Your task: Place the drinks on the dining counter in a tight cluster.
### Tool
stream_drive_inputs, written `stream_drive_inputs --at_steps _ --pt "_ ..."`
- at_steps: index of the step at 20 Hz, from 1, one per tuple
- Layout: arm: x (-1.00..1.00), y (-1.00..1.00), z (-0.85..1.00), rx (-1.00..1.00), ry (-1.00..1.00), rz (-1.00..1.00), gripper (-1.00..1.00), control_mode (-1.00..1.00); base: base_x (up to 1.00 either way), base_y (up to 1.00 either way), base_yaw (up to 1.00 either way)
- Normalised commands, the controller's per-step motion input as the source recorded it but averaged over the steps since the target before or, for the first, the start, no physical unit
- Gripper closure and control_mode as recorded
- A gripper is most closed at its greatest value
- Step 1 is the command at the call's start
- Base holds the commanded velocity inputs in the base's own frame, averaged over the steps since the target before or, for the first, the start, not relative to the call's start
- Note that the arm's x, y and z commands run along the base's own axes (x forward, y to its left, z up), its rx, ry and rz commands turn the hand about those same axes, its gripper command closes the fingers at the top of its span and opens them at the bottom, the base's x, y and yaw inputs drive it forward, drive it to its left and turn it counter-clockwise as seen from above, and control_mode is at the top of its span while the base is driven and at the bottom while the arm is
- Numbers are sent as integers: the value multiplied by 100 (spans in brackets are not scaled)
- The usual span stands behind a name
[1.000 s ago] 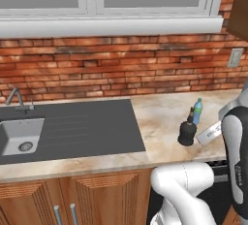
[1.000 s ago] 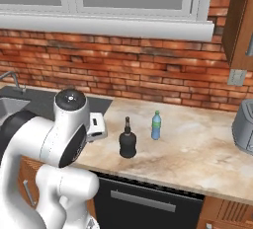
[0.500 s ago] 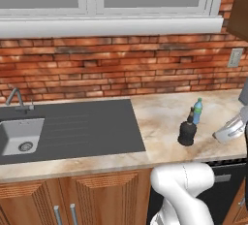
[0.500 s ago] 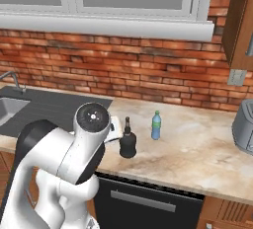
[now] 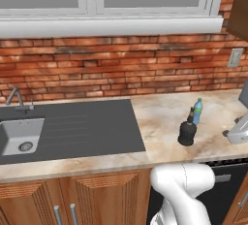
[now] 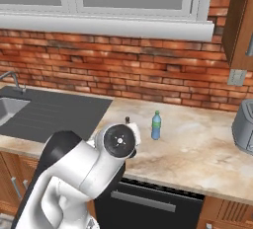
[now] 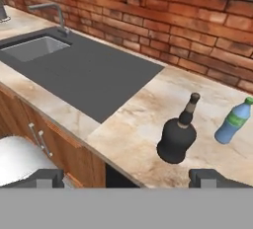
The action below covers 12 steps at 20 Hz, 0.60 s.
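A squat black narrow-necked bottle [image 7: 177, 140] stands upright on a beige marble counter [image 7: 133, 119] backed by a brick wall. A small blue bottle with a green cap [image 7: 234, 121] stands just behind and to its right. Both appear in the left base view, the black bottle [image 5: 186, 132] in front of the blue one [image 5: 196, 111]. My gripper [image 7: 126, 179] is open and empty, hovering off the counter's front edge and looking at the black bottle. In the right base view my arm hides the black bottle except its neck tip [image 6: 127, 120]; the blue bottle [image 6: 156, 125] is visible. The olive-yellow bottle and the dining counter are out of view.
A dark grey sink with drainboard [image 5: 72, 127] and a tap [image 5: 14, 98] fills the counter's left part. A grey appliance [image 6: 244, 127] stands at the right end. Brown cabinet fronts [image 5: 72, 200] run below. My arm's elbow [image 6: 99, 164] bulks in front of the counter.
My arm has swung rightward: in the left base view it has moved to the right edge, and in the right base view its wrist now covers the black bottle. Both bottles stay put.
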Motion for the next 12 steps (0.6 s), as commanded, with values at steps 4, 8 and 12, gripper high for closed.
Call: stream_drive_inputs --at_steps 4,8,12 --pt "33 -28 -26 8 -6 0 -100 -100 0 0 0" --pt "30 -23 -33 9 -8 0 -100 -100 0 0 0" --pt "39 -13 -30 4 -15 0 -100 -100 0 0 0"
